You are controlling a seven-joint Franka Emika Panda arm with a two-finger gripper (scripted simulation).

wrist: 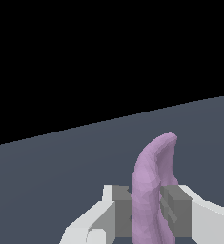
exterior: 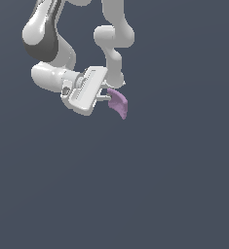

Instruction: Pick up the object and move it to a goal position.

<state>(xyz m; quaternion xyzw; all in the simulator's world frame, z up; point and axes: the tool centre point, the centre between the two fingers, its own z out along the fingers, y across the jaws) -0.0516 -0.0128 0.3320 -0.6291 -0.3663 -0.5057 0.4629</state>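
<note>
The object point(exterior: 119, 103) is a small pale purple curved crescent, held in the air off the grey floor. My white gripper point(exterior: 107, 95) is shut on it, with the hand tilted sideways toward the exterior view's right. In the wrist view the object point(wrist: 151, 186) rises between the two grey pads point(wrist: 122, 209), which press on both of its sides, and its curved tip sticks out well past them. No goal marker shows in either view.
The white arm point(exterior: 52, 48) bends in from the upper part of the exterior view's left. Plain dark grey floor point(exterior: 135, 194) lies all around, and in the wrist view it ends at a straight edge with black beyond.
</note>
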